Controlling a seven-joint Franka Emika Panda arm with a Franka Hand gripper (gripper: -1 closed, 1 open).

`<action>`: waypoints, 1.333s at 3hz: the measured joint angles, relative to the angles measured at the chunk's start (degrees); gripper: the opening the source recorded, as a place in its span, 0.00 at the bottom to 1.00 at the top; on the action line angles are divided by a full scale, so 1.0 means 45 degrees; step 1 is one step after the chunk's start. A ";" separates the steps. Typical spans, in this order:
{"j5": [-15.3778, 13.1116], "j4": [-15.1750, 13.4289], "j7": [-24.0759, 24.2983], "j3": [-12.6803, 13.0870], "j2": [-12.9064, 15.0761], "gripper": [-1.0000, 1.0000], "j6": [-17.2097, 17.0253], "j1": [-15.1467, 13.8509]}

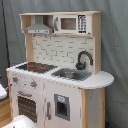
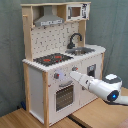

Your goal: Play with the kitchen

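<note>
Tool away from kitchen knobs; finger opening cannot tell. Risk: pushing off-centre slips past knob, shoves the light kitchen.

A grey curtain hangs as backdrop in both exterior views (folds visible), and the wooden counter shows plank seams.

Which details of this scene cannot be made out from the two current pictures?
- Pincer: in the second exterior view its tip merges with the kitchen front; exact gap to the knobs unclear.
- Arm: the first exterior view's bottom edge cuts it off.
- Microwave buttons: too small in both exterior views.
</note>
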 joint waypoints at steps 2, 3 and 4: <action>-0.1331 0.0690 -0.2481 0.0013 -0.0001 1.00 -0.0058 -0.0358; -0.1788 0.0711 -0.3845 0.0015 -0.0001 1.00 -0.0048 -0.0305; -0.2027 0.0707 -0.5246 0.0056 0.0000 1.00 -0.0004 -0.0275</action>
